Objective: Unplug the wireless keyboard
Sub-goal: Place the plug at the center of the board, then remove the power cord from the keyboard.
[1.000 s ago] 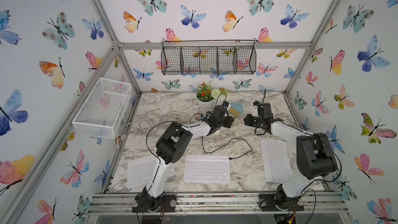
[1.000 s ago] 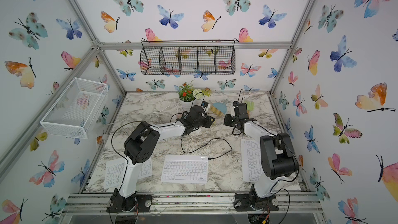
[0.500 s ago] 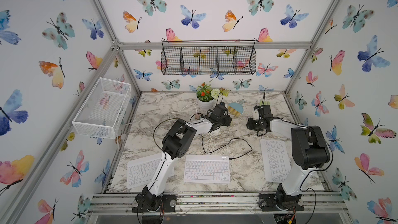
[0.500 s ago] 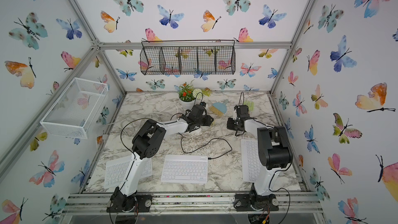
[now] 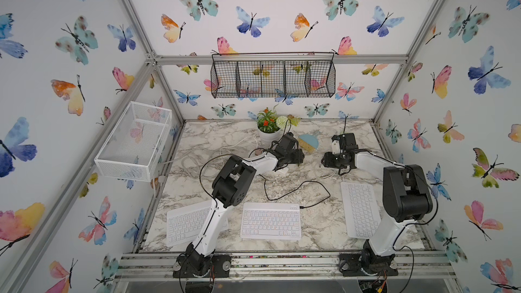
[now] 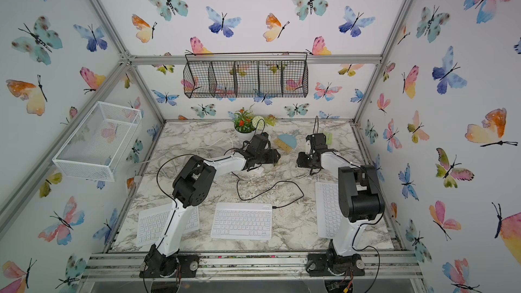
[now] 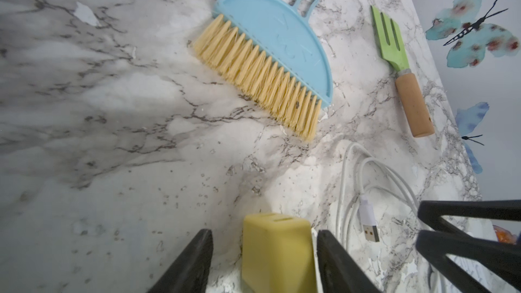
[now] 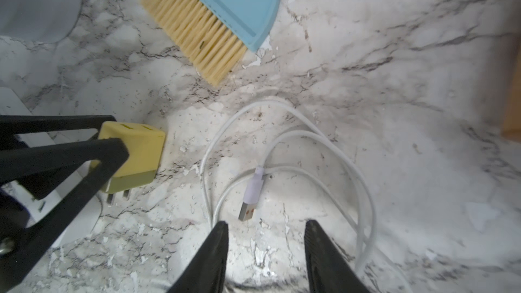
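White, with faint pastel tints on its keys, the wireless keyboard [image 5: 270,221] lies flat near the front edge of the marble worktop [image 5: 318,229], between a plain keyboard on my left [image 5: 184,225] and another on my right [image 5: 359,209]; a black cable [image 5: 310,182] is plugged in at its far right corner; my left end effector [image 7: 263,232] stands open, jaws either side of a yellow plug adapter [image 8: 138,147], a gap showing on one side; my right end effector [image 8: 266,222] is open and empty, a white USB plug [image 8: 249,201] lying loose just ahead; a blue brush [image 7: 282,43] lies beyond.
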Robot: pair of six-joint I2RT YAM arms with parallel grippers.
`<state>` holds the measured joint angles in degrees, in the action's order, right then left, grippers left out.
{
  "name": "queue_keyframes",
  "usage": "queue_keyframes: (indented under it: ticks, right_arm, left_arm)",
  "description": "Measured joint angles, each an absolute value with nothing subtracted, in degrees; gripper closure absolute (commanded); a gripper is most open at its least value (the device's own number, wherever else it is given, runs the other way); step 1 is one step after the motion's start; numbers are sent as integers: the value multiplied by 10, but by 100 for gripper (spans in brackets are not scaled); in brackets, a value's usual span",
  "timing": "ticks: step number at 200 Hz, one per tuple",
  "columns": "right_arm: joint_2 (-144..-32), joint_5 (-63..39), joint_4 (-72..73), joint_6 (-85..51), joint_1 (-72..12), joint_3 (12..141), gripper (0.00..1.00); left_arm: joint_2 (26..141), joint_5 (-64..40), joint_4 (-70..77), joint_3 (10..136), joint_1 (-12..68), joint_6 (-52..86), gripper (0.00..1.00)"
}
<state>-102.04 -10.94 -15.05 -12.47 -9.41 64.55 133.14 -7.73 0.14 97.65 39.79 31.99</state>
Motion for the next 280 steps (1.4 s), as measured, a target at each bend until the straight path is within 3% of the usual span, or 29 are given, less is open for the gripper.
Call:
queue_keyframes:
  ticks: [72,147,219,280]
  right_arm:
    - [-946,-16,-212,-112,-85,645,51]
    - [-950,-10,-282,-113,-27,618,52]
    - [-1009,-19,-284,-116,-28,612,61]
    - [-1030,-22,-299,-123,-31,619,75]
  left_arm:
    - [1319,-73,-13,990,400,290,35]
    - [1192,-79,-10,902,438,255,36]
    - [1169,-127,6,823,444,255,39]
    - [1152,-199,53,786,487,222,42]
